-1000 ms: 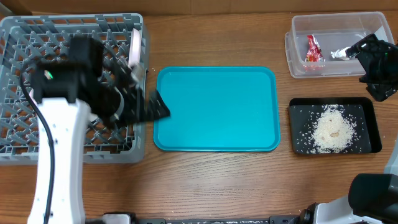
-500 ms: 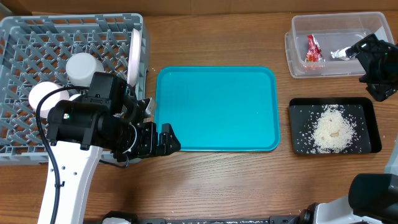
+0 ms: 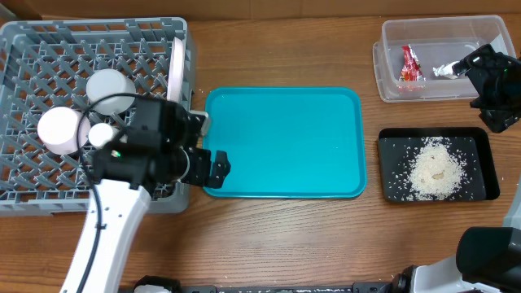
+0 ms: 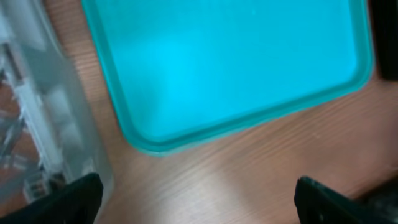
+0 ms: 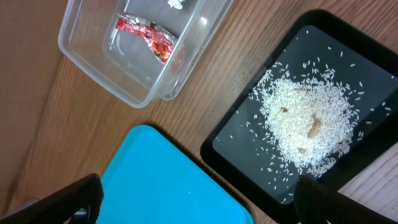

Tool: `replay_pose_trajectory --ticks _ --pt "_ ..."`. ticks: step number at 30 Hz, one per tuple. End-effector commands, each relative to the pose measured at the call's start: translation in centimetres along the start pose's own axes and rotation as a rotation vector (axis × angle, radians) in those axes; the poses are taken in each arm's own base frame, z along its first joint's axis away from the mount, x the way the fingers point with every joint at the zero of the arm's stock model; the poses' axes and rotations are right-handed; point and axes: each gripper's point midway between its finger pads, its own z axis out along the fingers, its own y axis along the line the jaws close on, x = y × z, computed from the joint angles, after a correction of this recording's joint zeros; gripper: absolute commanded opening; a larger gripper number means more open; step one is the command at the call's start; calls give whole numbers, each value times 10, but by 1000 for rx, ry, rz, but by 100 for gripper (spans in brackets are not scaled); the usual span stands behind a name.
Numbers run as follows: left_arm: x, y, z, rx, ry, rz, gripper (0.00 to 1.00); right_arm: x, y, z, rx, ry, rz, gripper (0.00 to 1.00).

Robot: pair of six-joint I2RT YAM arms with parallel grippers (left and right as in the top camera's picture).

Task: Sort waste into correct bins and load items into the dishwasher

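The grey dish rack stands at the left. It holds an upright white plate, two pale bowls and a small white cup. No chopsticks show. My left gripper is open and empty over the near left corner of the teal tray; its fingers are spread wide above bare wood. The clear tub holds the red wrapper and the white tissue. The black tray holds rice. My right gripper is open and empty.
The empty teal tray lies in the middle between the rack and the bins. The rack's corner wall stands close to the left of my left gripper. Bare wood runs along the front.
My left arm has come down beside the rack, uncovering the bowls and cup, and now sits at the teal tray's corner. The right arm has not moved.
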Motion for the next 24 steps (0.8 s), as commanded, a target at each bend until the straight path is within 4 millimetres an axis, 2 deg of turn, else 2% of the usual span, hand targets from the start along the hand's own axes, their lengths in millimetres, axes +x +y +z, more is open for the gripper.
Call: replay_pose_trajectory --ticks 1,6,12,18,24 --pt "18 -5 20 47 -65 178 100 -3 2 -4 -8 -14 0 100" --pt "20 -21 44 148 -352 387 100 -3 2 -4 -8 -14 0 100" --pt "36 -20 42 93 -634 499 100 -3 2 -4 -8 -14 0 100" --pt "48 -12 40 26 -725 522 100 -3 2 -4 -8 -14 0 100" --pt "45 6 29 -115 -833 505 100 -3 2 -4 -8 -14 0 100"
